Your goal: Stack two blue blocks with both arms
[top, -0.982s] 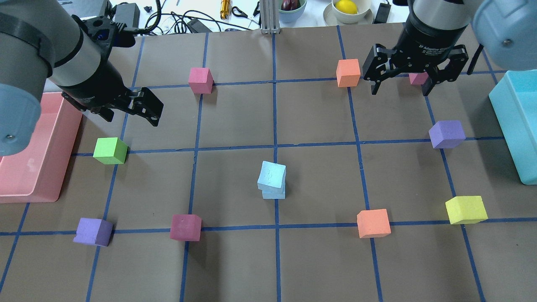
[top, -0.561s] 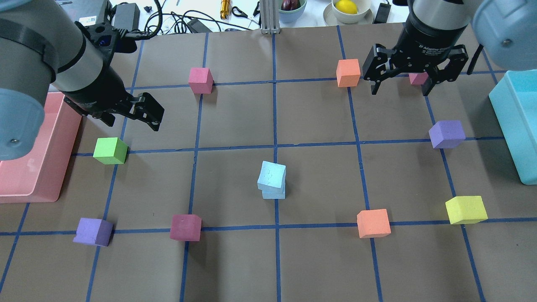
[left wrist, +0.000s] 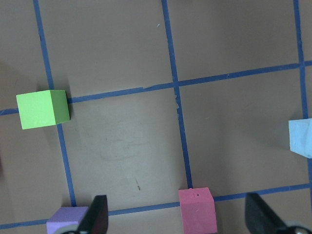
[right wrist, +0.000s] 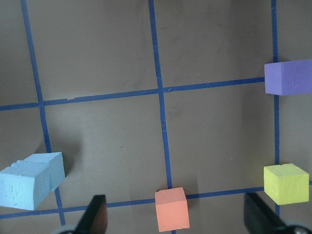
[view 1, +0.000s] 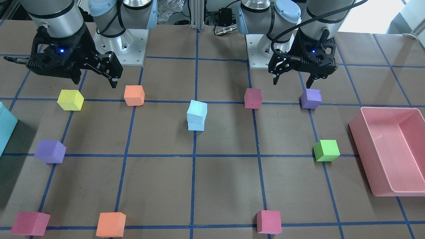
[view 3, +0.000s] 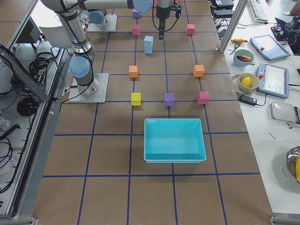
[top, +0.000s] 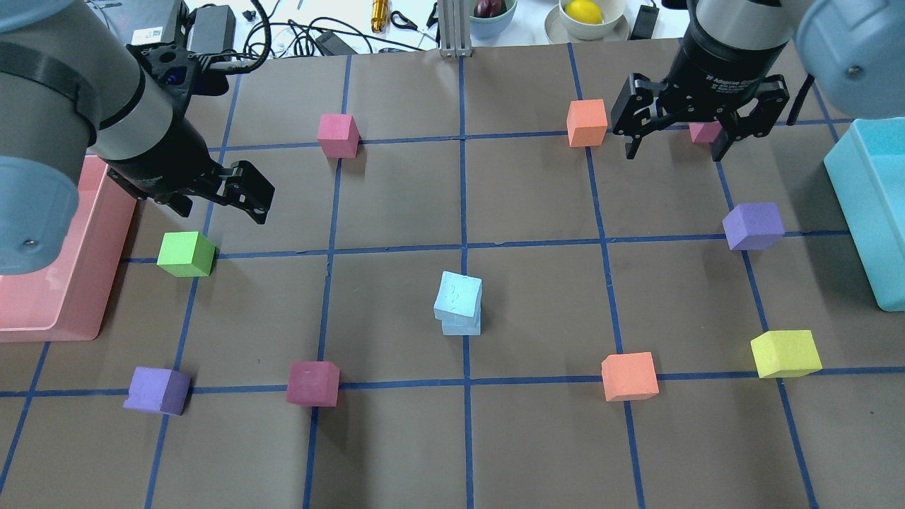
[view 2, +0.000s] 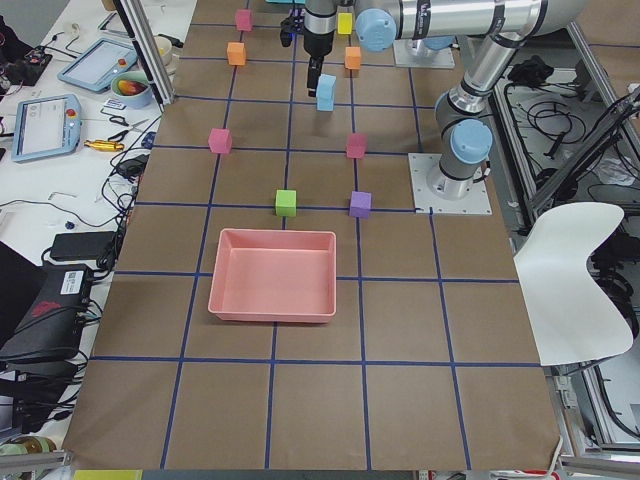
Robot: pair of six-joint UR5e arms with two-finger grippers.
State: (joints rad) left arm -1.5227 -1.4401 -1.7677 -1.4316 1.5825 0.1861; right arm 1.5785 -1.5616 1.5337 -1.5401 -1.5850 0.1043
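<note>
From my station I see the two pale sky-blue foam cubes stacked one on the other: the upper blue block [top: 458, 295] sits on the lower blue block [top: 462, 327]. It is twisted a little off square, so its corners overhang. The stack stands near the middle of the brown counter [top: 537, 205], right against the central line of the blue tape grid. Nothing touches it.

The left tool [view 1: 292, 83] is released and holds nothing. Its wrist camera shows both black fingers [left wrist: 95, 216] spread wide with a pink foam cube on the counter below showing between them. It hangs above the surface on my left side, close to the lime-green foam cube [top: 185, 253] and the shallow pink plastic tray [view 1: 386, 149], well apart from the stack.

The right tool [top: 673, 150] is released too, its jaws spread and nothing between them. It hovers over the far right part of the grid, beside the orange foam cube [top: 587, 122]. A small pink foam cube [top: 702, 132] shows partly behind one finger. The nearer purple foam cube [top: 754, 226] and the large teal plastic bin [top: 870, 205] lie on that side.

Its wrist camera catches the blue stack at the lower left edge of its view. The yellow foam cube [right wrist: 285, 183] and a second orange foam cube [right wrist: 172, 208] lie apart from it.
</note>
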